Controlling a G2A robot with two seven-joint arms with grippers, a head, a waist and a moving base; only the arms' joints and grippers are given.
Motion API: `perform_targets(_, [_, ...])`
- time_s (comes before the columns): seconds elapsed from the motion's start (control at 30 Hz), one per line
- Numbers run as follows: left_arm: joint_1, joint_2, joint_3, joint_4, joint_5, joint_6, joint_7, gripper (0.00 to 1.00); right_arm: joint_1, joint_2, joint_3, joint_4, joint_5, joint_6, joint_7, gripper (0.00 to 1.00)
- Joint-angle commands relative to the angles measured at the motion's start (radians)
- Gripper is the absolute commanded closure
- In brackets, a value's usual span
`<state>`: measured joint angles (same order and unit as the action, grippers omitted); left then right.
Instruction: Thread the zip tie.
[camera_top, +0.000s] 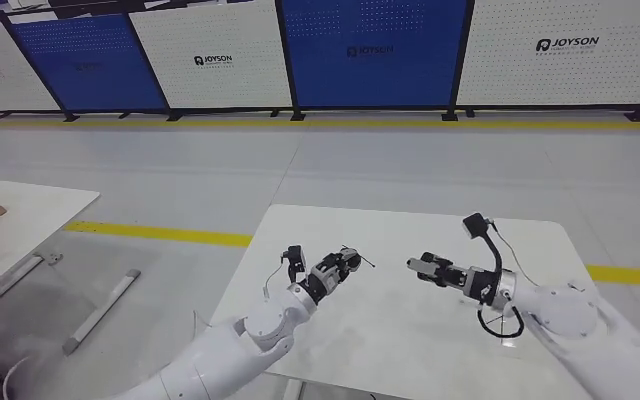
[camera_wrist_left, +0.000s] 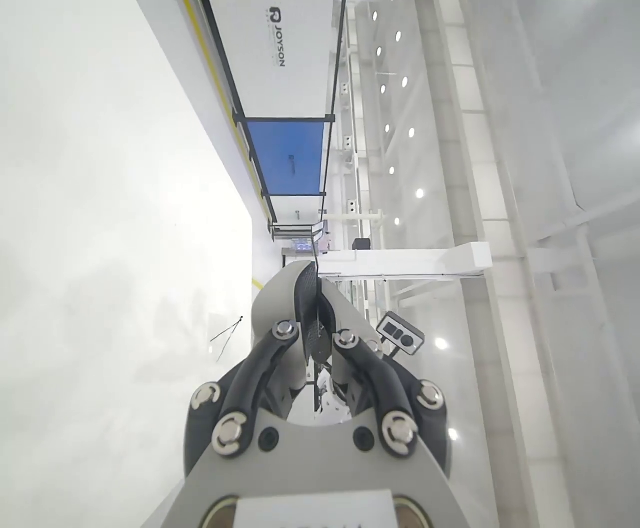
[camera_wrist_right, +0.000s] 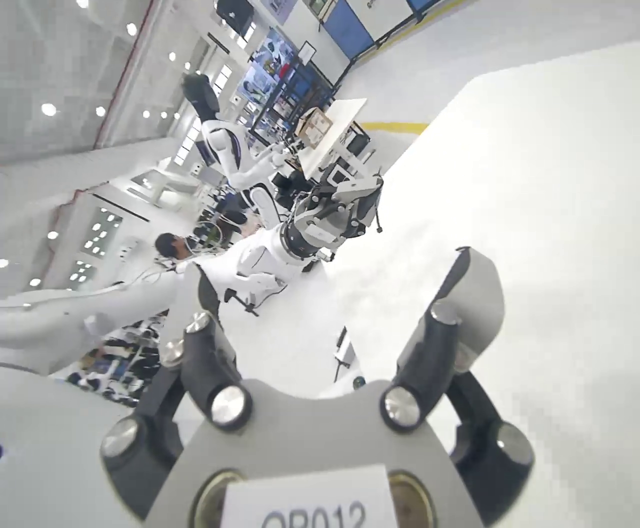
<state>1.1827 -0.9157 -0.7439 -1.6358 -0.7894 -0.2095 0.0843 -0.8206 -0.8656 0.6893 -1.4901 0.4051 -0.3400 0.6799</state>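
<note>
1. Left hand, held above the left half of the desk: its pads are pressed together on the zip tie, a thin black strip that projects beyond the grip.
2. Zip tie, left wrist view: the strip runs straight along the seam of the closed pads and is lifted clear of the desk. Which end is the head is too small to tell.
3. Right hand: level with the left hand and near it, with its tips pointed toward the strip but apart from it. Its fingers are spread wide and carry nothing.
4. Step in hand, as judged: the right hand takes the free tail so that it can be led into the head.
5. Technique: pinch the tail close to its tip so that little of it can flex. Keep the left grip firm so that the head does not twist. Line the tail up with the slot before pushing.
6. Likely fault: a grip taken far from the tip lets the slender strip buckle or slide past the slot.
</note>
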Motion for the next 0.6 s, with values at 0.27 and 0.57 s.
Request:
perform_targets(0.27, [0.017, -0.004, -0.006, -0.013, 0.010, 0.016, 0.002, 1.00, 0.010, -0.067, -0.015, 0.129, 0.100, 0.000, 0.118, 0.00])
perform_targets(0.57, [0.025, -0.012, -0.012, -0.019, 0.005, 0.021, 0.017, 1.00, -0.002, -0.070, -0.012, 0.129, 0.084, 0.005, 0.106, 0.00])
